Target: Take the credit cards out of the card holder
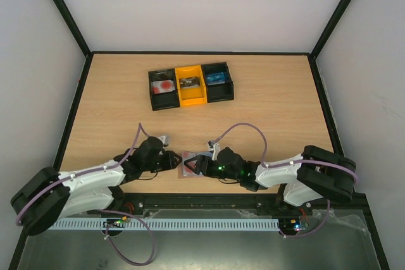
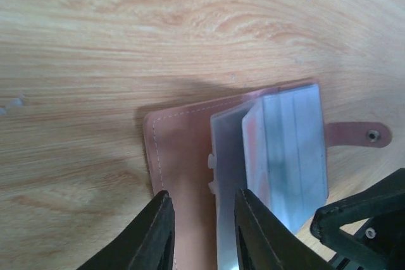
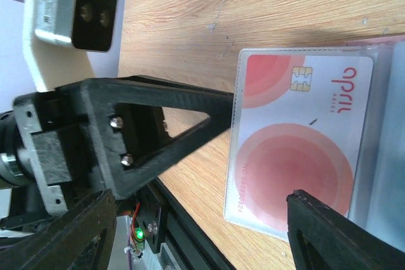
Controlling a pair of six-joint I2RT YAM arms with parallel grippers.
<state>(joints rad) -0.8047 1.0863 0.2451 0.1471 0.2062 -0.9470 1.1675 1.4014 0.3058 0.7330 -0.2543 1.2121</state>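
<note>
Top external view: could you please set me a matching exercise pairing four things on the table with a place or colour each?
Things:
1. card holder
2. tray's middle compartment
3. pale card with red mark
4. blue item

Places or colours:
A. in the tray's right compartment
B. yellow
C. between the left gripper and the right gripper
D. in the tray's left compartment

Pairs: 1-C, 2-B, 3-D, 4-A.

Wooden table (image 1: 278, 124) — seemingly white walls (image 1: 202, 4)
</note>
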